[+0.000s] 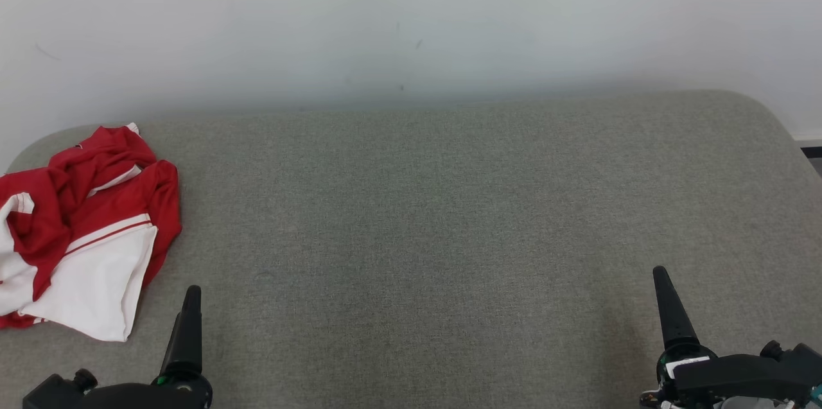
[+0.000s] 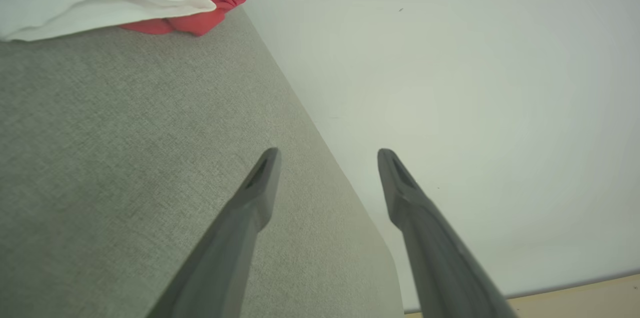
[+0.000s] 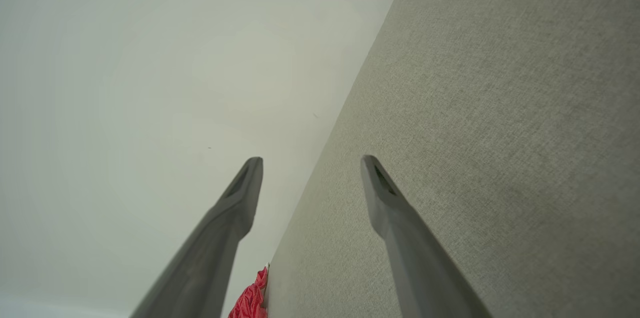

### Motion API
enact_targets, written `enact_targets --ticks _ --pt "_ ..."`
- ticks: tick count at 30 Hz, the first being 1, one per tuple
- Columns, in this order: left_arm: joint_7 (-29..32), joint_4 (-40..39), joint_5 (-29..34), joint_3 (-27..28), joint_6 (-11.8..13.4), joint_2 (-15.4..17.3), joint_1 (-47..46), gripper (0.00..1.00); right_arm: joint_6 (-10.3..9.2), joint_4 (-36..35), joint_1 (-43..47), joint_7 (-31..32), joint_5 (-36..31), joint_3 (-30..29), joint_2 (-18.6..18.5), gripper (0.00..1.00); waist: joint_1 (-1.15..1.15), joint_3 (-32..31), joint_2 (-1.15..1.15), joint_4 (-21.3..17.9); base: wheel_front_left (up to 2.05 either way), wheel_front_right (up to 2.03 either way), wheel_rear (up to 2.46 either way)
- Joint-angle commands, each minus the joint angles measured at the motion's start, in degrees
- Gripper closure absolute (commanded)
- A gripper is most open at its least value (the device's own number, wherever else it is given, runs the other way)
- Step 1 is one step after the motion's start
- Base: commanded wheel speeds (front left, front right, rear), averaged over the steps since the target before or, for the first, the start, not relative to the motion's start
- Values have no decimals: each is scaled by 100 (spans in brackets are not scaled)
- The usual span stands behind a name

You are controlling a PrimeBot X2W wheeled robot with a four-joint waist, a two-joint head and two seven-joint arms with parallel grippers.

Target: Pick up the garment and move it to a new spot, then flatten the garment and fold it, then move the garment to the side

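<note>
I'm holding my left tool [image 2: 327, 153] and right tool [image 3: 311, 159] wide open, empty. The crumpled red-and-white cloth garment [image 1: 90, 223] is lying at the grey woven-fabric surface's [image 1: 437, 235] left end; I'm judging a raised red fold the best pinch.

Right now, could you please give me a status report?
Left end effector open, empty. Right end effector open, empty. Garment crumpled at cushion's left end, untouched. Nothing seen in the way.
</note>
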Motion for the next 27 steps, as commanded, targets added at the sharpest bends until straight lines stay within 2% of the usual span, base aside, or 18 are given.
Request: enact_targets --ticks 1,16,27 --pt "-70 -160 335 -30 41 37 -10 0 -3 -123 -59 -70 -285 33 -52 0 0 0 0 -1 0 0 0" --pt "-359 -418 2072 -177 214 115 190 0 -4 -188 -3 -358 -1946 242 -113 0 0 -12 0 7 0 0 0" --pt "-557 -524 3036 -396 434 242 273 0 -5 -224 45 -556 -3027 429 -137 0 0 -29 0 40 0 0 0"
